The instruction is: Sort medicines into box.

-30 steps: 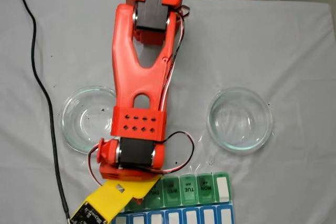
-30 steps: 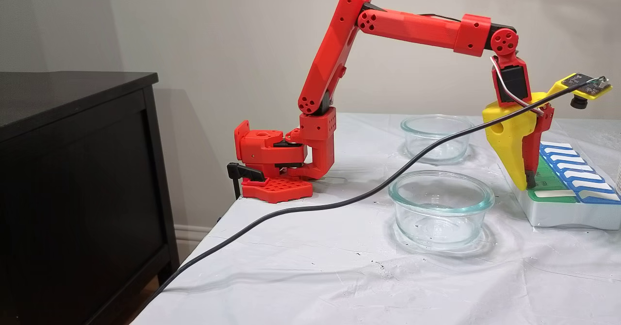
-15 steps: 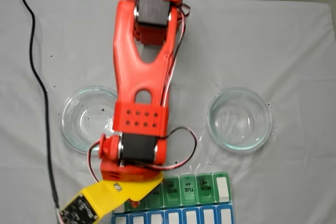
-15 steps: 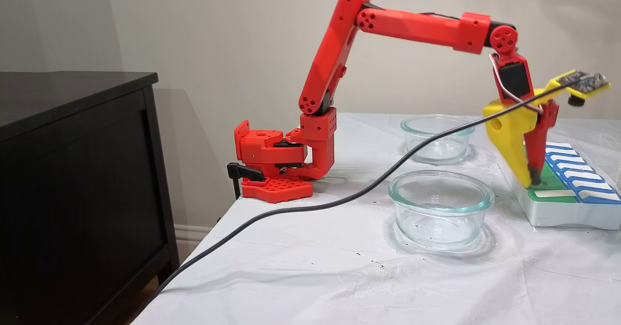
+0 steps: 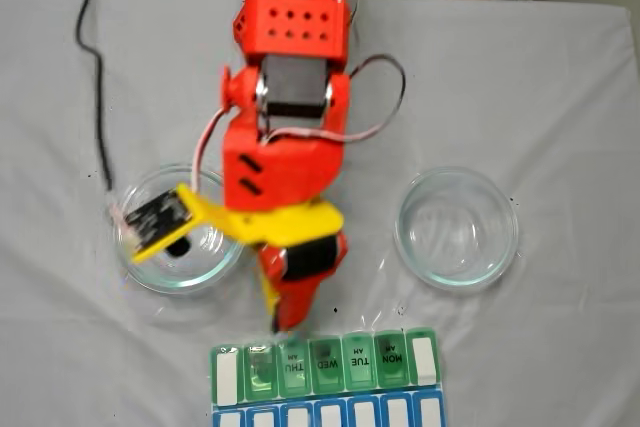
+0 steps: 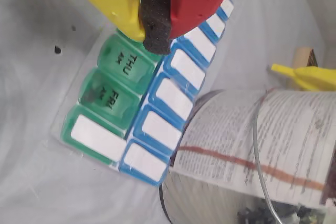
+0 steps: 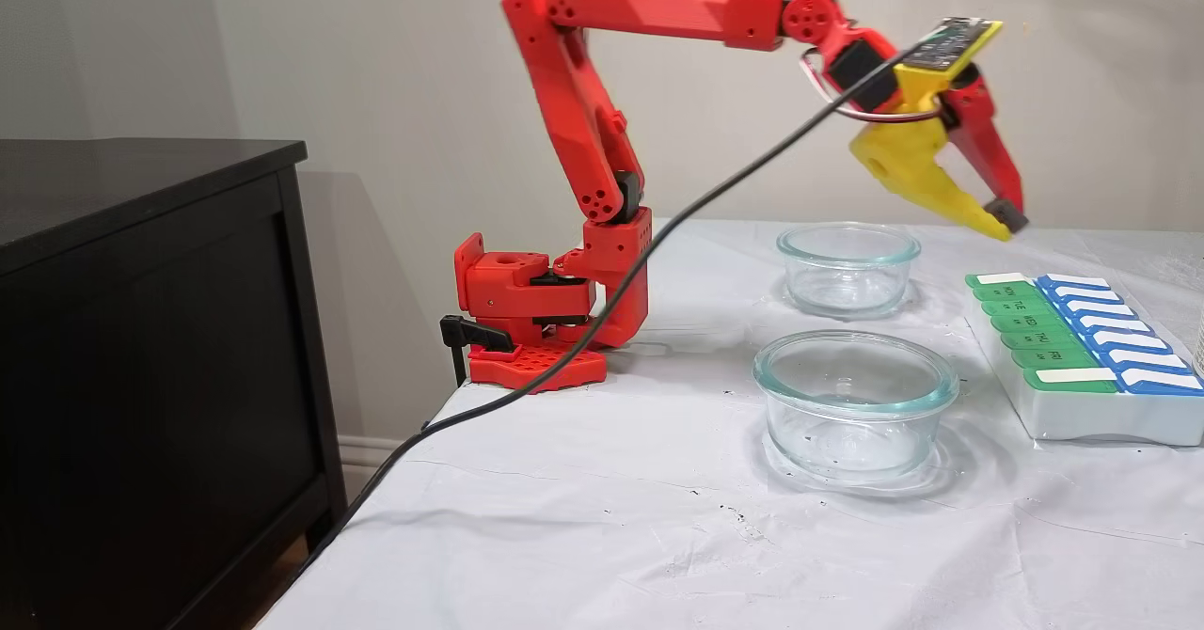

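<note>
Though hidden overhead, hand (image 6: 156,22) pads shut, wrist cam.

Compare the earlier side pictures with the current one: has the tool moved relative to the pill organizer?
Yes. In a fixed view from the side, the tool has risen from the pill organizer and now hangs above it, apart.

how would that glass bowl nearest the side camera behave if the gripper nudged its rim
The near glass bowl looks thick-walled and wide-based, so it would probably slide rather than tip. The white table cover is wrinkled, so it may bunch and drag. Glass is smooth; the gripper, its foam-padded tips together, could slip off the rim.
</note>
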Controlling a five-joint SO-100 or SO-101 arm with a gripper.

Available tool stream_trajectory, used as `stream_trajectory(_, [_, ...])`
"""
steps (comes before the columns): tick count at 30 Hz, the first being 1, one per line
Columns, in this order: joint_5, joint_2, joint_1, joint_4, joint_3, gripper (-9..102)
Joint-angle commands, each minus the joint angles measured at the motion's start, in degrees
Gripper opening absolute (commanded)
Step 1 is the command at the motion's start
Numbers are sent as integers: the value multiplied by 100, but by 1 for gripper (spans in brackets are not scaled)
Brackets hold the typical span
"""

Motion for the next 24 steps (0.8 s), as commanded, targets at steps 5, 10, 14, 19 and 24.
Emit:
stream_trajectory(5, [-88,1450,-369,352,1591,0])
stream_trajectory(10, [-396,4254,-747,1178,3445,0])
stream_trajectory(14, [-272,4236,-861,1529,3700,0])
stream_trajectory(19, [-70,4236,-888,1380,4236,0])
stream_trajectory(24, [264,4236,-844,2127,3999,0])
